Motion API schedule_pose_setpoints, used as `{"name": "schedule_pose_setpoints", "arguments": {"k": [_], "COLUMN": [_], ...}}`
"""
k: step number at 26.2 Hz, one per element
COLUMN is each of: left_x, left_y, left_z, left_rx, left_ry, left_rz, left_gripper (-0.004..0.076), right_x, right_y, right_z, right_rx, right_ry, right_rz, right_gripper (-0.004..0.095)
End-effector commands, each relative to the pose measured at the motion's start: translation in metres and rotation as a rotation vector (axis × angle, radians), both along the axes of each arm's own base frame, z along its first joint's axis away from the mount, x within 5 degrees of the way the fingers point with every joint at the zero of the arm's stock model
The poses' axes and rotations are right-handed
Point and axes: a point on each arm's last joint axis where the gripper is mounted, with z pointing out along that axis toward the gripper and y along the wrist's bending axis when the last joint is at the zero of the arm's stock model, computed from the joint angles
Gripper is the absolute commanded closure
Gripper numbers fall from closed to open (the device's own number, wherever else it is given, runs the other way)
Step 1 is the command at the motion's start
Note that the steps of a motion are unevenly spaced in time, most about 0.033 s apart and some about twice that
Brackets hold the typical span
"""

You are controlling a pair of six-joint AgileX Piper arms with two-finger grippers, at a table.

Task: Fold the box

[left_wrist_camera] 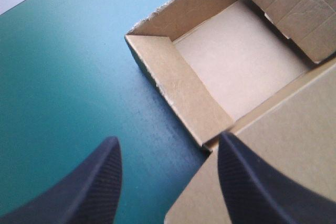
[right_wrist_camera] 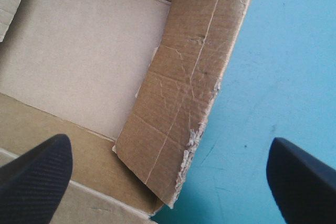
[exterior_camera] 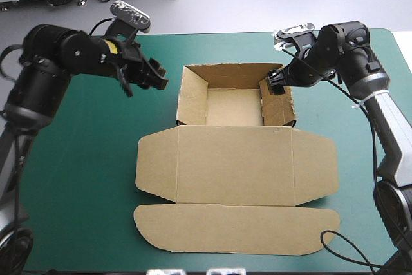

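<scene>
The box sits open — left fingers and right fingers apart.

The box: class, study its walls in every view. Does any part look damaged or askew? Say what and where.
Yes. The box's right wall is damaged. Its outer edge is frayed and torn near the corner on the lid's side, and creases cross its face.

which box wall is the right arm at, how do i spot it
On the teal-green table, the brown box has an open tray at its far end. It's the tray's right wall, by the right claw; its frayed, torn end and crease lines set it apart from the left wall.
</scene>
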Motion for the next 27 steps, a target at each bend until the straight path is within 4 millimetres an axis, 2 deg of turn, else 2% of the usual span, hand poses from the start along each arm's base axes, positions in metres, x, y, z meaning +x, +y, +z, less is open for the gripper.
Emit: {"name": "schedule_pose_setpoints", "arguments": {"k": [1, 5, 9, 14, 20, 21, 22, 24, 25, 26, 27], "left_x": [-0.043, -0.068, -0.092, -0.118, -0.139, -0.145, -0.148, -0.154, -0.157, -0.158, -0.158], "left_y": [0.023, 0.049, 0.060, 0.067, 0.077, 0.079, 0.080, 0.083, 0.084, 0.085, 0.085], "left_z": [0.009, -0.011, -0.037, -0.072, -0.103, -0.109, -0.111, -0.112, -0.111, -0.110, -0.110], "left_rx": [0.050, 0.202, 0.239, 0.234, 0.262, 0.262, 0.261, 0.250, 0.245, 0.243, 0.243], "left_ry": [-0.027, -0.030, 0.024, 0.117, 0.177, 0.185, 0.187, 0.182, 0.170, 0.165, 0.165], "left_rz": [0.020, 0.088, 0.087, 0.061, 0.066, 0.066, 0.070, 0.080, 0.081, 0.080, 0.080], "left_gripper": [0.0430, 0.0577, 0.0735, 0.0731, 0.0732, 0.0732, 0.0732, 0.0732, 0.0732, 0.0732, 0.0732], "right_x": [-0.009, -0.002, 0.009, 0.028, 0.049, 0.054, 0.055, 0.058, 0.059, 0.059, 0.059], "right_y": [-0.004, -0.003, 0.000, 0.004, 0.010, 0.011, 0.011, 0.012, 0.012, 0.012, 0.012], "right_z": [0.021, 0.011, -0.003, -0.034, -0.078, -0.089, -0.092, -0.100, -0.101, -0.100, -0.100], "right_rx": [0.003, -0.003, -0.011, -0.029, -0.053, -0.060, -0.060, -0.062, -0.062, -0.061, -0.061], "right_ry": [-0.070, -0.045, -0.012, 0.065, 0.168, 0.195, 0.202, 0.221, 0.220, 0.217, 0.217], "right_rz": [0.003, 0.003, 0.003, 0.004, 0.004, 0.004, 0.005, 0.005, 0.005, 0.004, 0.004], "right_gripper": [0.0001, 0.0001, 0.0004, 0.0003, 0.0017, 0.0070, 0.0107, 0.0308, 0.0510, 0.0612, 0.0791]}}
